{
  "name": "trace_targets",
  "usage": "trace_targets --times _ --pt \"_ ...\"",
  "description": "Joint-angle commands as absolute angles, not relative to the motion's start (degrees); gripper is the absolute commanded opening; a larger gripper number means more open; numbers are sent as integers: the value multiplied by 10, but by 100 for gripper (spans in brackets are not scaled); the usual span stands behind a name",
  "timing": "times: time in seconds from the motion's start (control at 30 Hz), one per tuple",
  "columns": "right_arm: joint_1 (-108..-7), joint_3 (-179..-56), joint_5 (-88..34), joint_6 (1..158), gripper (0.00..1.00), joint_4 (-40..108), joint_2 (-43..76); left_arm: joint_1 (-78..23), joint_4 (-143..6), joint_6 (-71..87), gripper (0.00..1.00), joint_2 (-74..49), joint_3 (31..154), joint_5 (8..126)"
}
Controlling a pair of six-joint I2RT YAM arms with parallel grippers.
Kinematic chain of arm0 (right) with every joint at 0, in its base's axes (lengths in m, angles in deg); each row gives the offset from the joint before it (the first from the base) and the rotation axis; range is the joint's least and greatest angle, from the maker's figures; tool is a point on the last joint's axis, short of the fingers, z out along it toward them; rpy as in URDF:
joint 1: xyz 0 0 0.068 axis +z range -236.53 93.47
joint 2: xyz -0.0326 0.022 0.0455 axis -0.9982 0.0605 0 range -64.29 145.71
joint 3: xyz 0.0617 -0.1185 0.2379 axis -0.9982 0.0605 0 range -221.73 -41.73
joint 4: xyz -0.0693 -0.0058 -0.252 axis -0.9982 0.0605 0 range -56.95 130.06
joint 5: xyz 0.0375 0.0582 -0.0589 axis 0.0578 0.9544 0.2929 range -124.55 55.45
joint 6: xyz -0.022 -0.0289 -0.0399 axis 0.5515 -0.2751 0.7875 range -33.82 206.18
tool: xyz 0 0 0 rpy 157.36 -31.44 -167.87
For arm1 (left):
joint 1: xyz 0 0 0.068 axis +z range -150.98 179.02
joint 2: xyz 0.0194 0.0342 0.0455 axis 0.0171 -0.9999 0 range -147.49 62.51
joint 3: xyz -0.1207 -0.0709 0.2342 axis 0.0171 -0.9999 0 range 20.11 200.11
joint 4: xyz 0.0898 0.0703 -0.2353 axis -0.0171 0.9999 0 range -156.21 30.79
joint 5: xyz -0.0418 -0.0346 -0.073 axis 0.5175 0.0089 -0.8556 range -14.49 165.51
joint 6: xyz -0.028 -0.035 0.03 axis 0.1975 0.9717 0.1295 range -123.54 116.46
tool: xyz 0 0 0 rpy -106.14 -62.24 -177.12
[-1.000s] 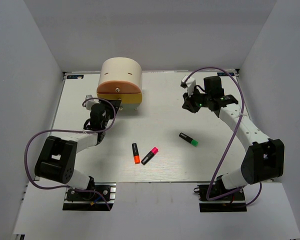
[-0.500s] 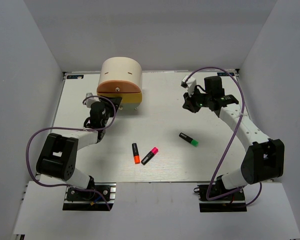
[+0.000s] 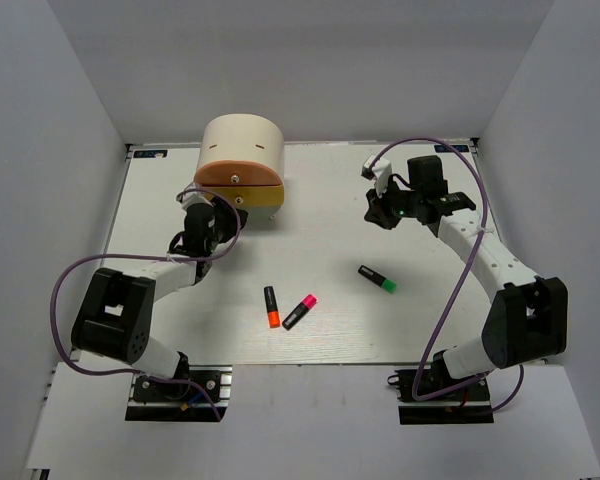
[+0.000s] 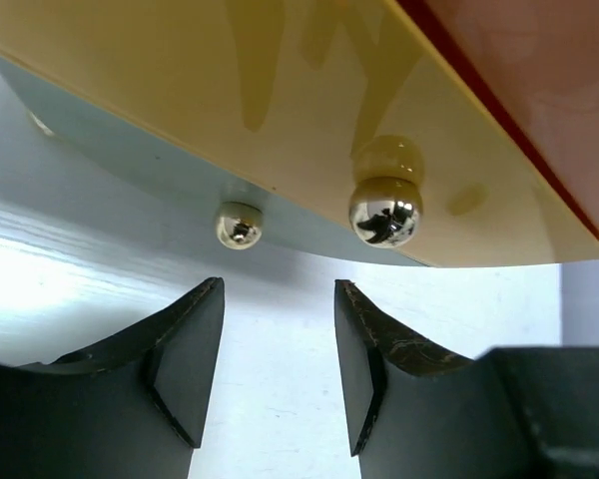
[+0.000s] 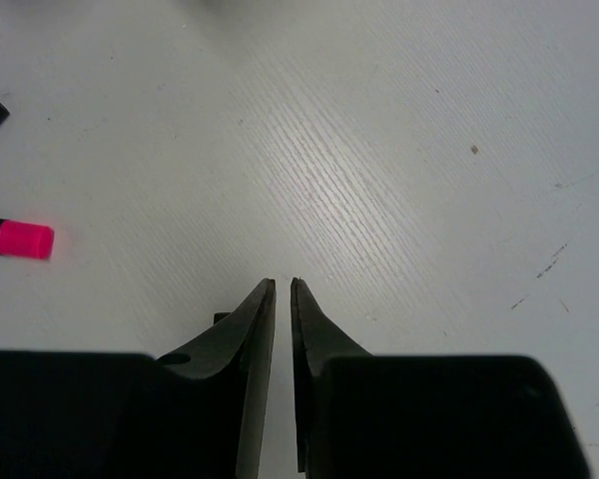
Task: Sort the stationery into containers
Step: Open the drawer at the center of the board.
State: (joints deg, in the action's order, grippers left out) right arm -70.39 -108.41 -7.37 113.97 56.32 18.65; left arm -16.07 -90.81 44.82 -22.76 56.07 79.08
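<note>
1. The left claw [image 4: 278, 299] is at the near face of the cabinet [image 3: 242, 150]. Its fingers are spread wide with nothing between them.
2. The round knob [image 4: 384, 212] of the yellow drawer [image 4: 230, 90] sits just beyond the claw's right finger, untouched. The orange drawer [image 3: 238, 178] lies above it.
3. The left arm's purple cable [image 3: 120, 260] loops around its wrist, right in front of the drawers.
4. The right claw [image 5: 283, 284] hovers over bare table [image 3: 330, 230] at the far right, well apart from the cabinet. Its fingers leave only a thin slit and hold nothing.
5. The orange marker [image 3: 271, 306] and the pink marker [image 3: 300, 311] lie close together near the table's middle.
6. The green marker [image 3: 377, 279] lies apart to their right, nearer the right arm.
</note>
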Motion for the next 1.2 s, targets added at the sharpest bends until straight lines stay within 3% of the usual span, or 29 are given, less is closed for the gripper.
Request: trace_targets --times 0.0,0.13,0.67,1.17 --pt "-706 -1087 -61 1136 18 541 182 -162 -898 400 58 -230 583 806" --pt "-706 -1086 -67 1138 18 542 178 -156 -920 406 52 -263 590 786" --pt "-719 -1086 -69 1141 18 543 185 -150 -1048 443 50 -315 569 774" --pt "-724 -1084 -66 1143 18 543 184 -150 -1022 443 49 -326 575 789"
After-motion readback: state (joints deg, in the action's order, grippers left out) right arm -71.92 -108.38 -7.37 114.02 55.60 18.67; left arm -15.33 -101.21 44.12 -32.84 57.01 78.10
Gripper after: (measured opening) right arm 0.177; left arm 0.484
